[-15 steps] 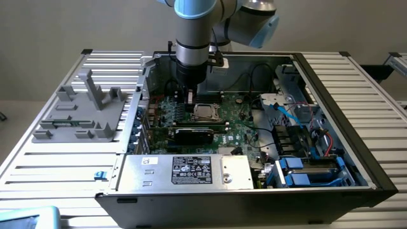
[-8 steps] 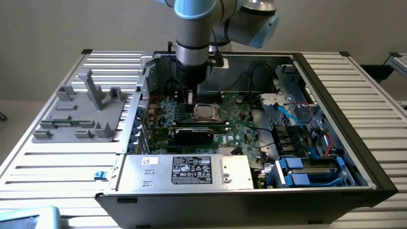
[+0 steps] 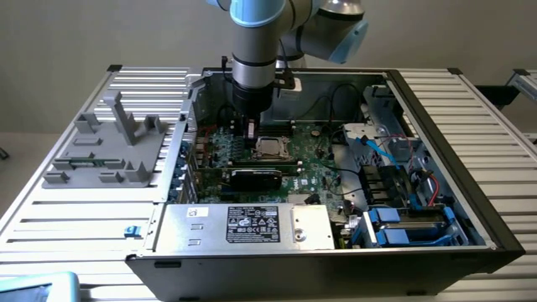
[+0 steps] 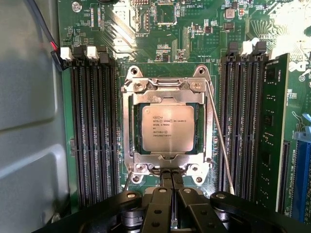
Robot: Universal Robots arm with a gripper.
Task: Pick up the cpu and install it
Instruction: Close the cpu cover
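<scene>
Working remotely, I hold the arm (image 3: 253, 56) inside the open computer case (image 3: 293, 277), jaws pressed together and empty, at the edge of the socket frame (image 4: 127, 126). There the cpu (image 4: 168, 127) lies seated, apparently flat, on the green motherboard (image 4: 146, 39).

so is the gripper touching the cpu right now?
Apart. Wrist view: the shut gripper sits at the socket frame edge, with bare frame metal between it and the cpu.
</scene>
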